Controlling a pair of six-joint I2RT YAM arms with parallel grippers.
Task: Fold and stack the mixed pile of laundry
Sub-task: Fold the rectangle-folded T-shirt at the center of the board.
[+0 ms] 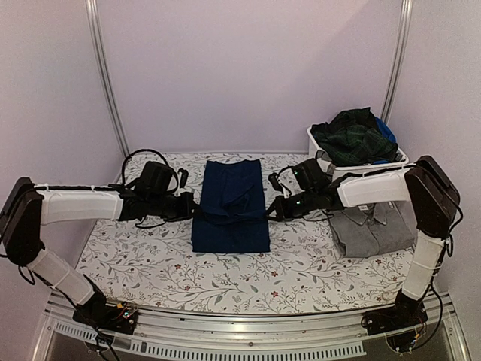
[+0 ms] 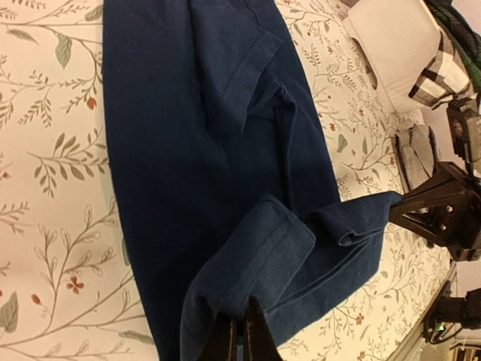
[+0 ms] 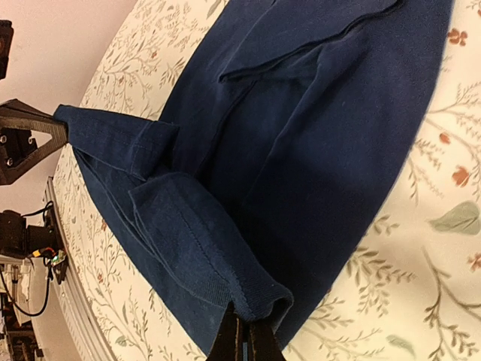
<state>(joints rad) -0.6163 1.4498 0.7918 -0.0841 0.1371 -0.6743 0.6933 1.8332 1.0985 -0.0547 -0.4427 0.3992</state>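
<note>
A navy blue garment [image 1: 230,207] lies lengthwise in the middle of the table, folded narrow. My left gripper [image 1: 197,205] is shut on its left edge and lifts a hemmed flap [image 2: 255,263]. My right gripper [image 1: 269,209] is shut on its right edge and lifts a ribbed corner [image 3: 225,263]. Both pinched edges are drawn across the garment, a little above it. A grey garment with a collar [image 1: 370,228] lies folded at the right. A dark green plaid garment [image 1: 353,137] is heaped in the white bin.
The white plastic bin [image 1: 323,150] stands at the back right with blue cloth [image 1: 386,129] behind the plaid. The floral table cloth [image 1: 150,263] covers the table. Upright metal posts [image 1: 105,75] stand at the back corners.
</note>
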